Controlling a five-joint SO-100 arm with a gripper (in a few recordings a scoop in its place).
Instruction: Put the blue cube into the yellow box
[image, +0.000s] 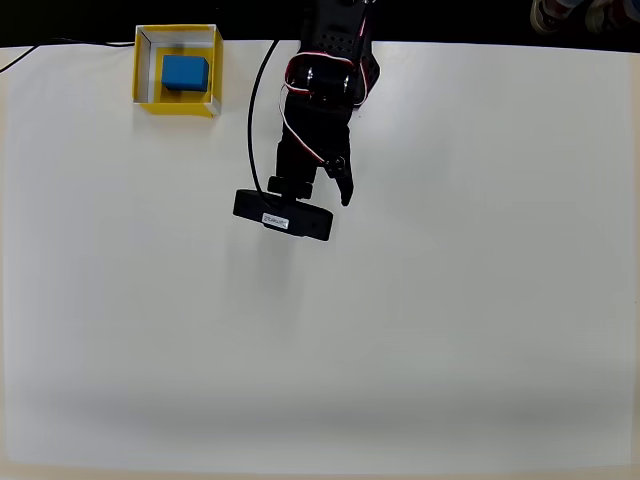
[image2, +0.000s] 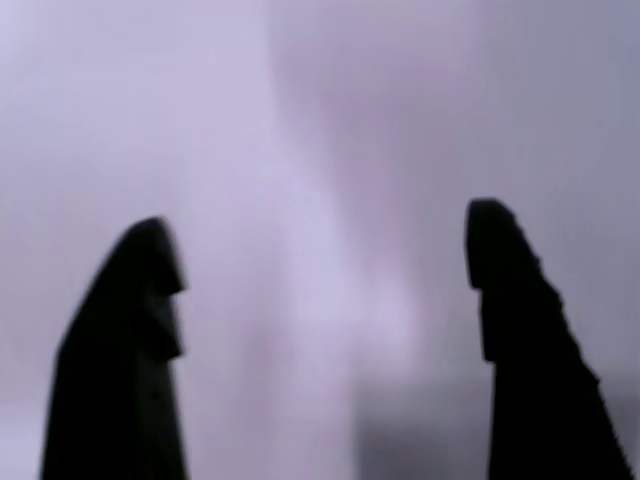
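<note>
The blue cube (image: 185, 73) sits inside the yellow box (image: 143, 68) near the tabletop's (image: 400, 350) far-left corner. The end effector (image2: 325, 260) is empty, jaws spread; the wrist view is blurred.

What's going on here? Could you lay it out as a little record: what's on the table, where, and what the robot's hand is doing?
table: white
box: yellow, open-topped, upper left of the overhead view
cube: blue, inside the box
arm: black, reaching in from the top edge
end effector: open, holding nothing, apart from the box
fingers: two dark tips spread wide in the wrist view
task state: cube lies in the box
</note>
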